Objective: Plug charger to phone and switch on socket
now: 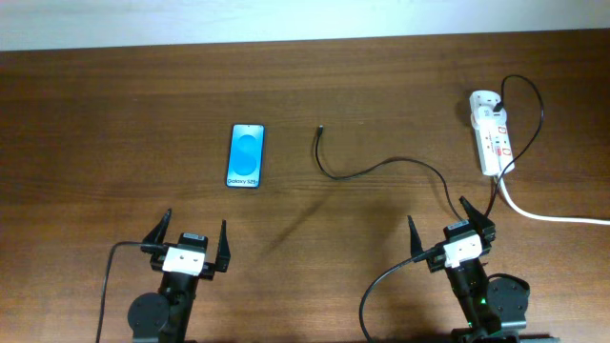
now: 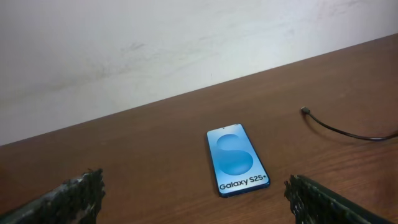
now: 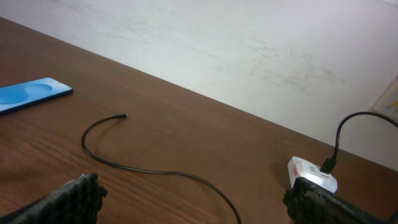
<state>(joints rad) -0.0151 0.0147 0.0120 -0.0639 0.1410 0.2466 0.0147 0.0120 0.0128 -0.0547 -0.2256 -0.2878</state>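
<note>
L gripper (image 1: pixel 195 222) is seen released, jaws spread, nothing held; R gripper (image 1: pixel 438 213) likewise. Phone (image 1: pixel 245 156) is laid flat, screen up, at 1 o'clock of L gripper, well apart. Charger (image 1: pixel 381 165) tip is left at phone's 3 o'clock, unplugged. Socket (image 1: pixel 491 133) is placed at R gripper's 1 o'clock.

Likely a robotics lab; a left arm (image 1: pixel 179 276) and right arm (image 1: pixel 469 267) stand at a brown wooden table (image 1: pixel 95 143); plain white wall (image 2: pixel 124 50) behind.
</note>
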